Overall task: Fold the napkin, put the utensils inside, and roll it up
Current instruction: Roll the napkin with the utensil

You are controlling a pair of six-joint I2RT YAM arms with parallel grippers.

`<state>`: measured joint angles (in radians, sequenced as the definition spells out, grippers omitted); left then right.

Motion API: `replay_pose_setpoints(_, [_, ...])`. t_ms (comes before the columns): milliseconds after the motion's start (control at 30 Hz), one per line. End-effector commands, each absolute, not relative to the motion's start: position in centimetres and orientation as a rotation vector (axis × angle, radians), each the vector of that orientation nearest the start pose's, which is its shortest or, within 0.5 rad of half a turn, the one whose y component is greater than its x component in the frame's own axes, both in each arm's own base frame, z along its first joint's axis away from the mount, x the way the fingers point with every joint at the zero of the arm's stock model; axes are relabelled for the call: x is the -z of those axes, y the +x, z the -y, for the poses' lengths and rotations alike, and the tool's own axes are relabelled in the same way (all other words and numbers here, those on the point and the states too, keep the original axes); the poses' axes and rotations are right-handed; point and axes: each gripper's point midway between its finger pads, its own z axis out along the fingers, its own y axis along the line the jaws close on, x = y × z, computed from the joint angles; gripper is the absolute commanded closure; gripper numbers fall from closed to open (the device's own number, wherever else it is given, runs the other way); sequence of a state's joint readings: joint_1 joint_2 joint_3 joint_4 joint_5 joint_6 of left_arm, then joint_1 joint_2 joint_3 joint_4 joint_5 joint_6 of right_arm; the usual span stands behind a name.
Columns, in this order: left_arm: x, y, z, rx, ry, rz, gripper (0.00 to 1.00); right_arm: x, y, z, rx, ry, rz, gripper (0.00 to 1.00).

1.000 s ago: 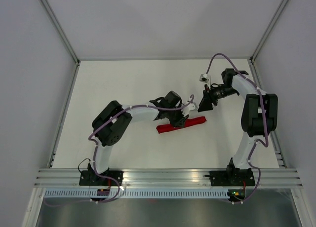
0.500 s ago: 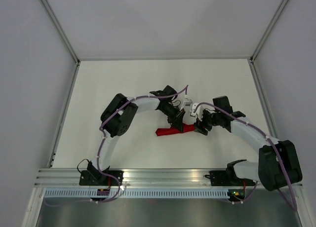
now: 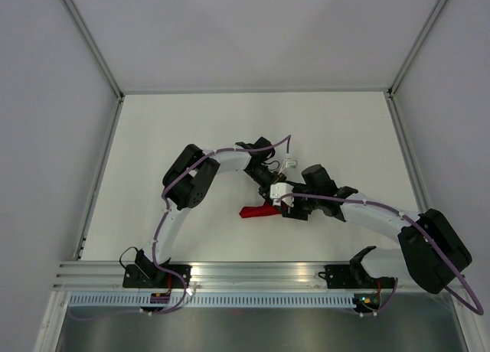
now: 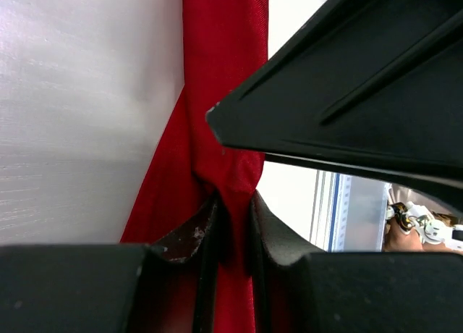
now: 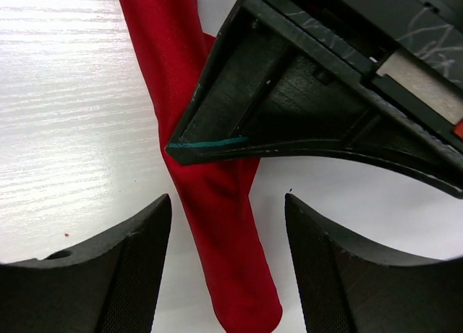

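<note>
Jaws of the left gripper [image 4: 233,210] stand narrow, pinching a raised ridge of the napkin [image 4: 224,58] between them. In the left wrist view the red cloth runs straight away from that grip as a slim band. The right gripper [image 5: 226,203] is spread wide, one finger on each side of the band and neither touching it. The dark tip of the left gripper [image 5: 217,141] crosses the cloth just beyond them. The napkin [image 5: 163,51] is gathered into a long, narrow strip with a rounded end near the right gripper's jaws. From above, the strip [image 3: 254,211] lies on the white table [image 3: 191,138] with its long axis roughly left to right, tilted slightly. Its free end points left, while the other end is hidden under the two grippers, which meet near the table's middle.
</note>
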<state>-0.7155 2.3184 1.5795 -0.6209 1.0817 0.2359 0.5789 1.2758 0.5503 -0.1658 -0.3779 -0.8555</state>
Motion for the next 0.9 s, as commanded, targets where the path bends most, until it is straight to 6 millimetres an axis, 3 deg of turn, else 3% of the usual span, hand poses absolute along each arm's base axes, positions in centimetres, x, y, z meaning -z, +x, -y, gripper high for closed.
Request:
replay_pose_setpoints(0, [3.3,21.2,36.5,1.464,1.412,-2.572,0.98,-3.2,23.7,-19.8,-0.298,-1.699,-1.706,0.31])
replay_pose_setpoints(133, [3.2,21.2,36.5,1.462,1.413,-2.571,0.97,-2.1,23.5,-20.1,-0.296,-1.732,-1.718,0.35])
replay_pose_setpoints(233, [3.0,21.4,36.3,1.454,1.408,-2.572,0.92,-1.4,23.5,-20.2,-0.298,-1.749,-1.733,0.44])
replay_pose_setpoints(367, [2.8,21.6,36.2,1.455,1.398,-2.568,0.80,-0.9,23.3,-19.9,-0.297,-1.770,-1.753,0.70])
replay_pose_setpoints(400, [2.4,22.0,36.1,1.442,1.387,-2.564,0.69,-0.7,22.8,-19.7,-0.313,-1.789,-1.762,0.77])
replay_pose_setpoints(567, [0.7,23.8,36.4,1.389,1.343,-2.487,0.59,-0.5,22.1,-19.6,-0.351,-1.837,-1.787,0.82])
replay_pose_setpoints(867, [-3.9,29.4,35.3,1.182,1.158,-2.360,0.56,-0.6,21.1,-19.6,-0.505,-1.911,-1.856,0.85])
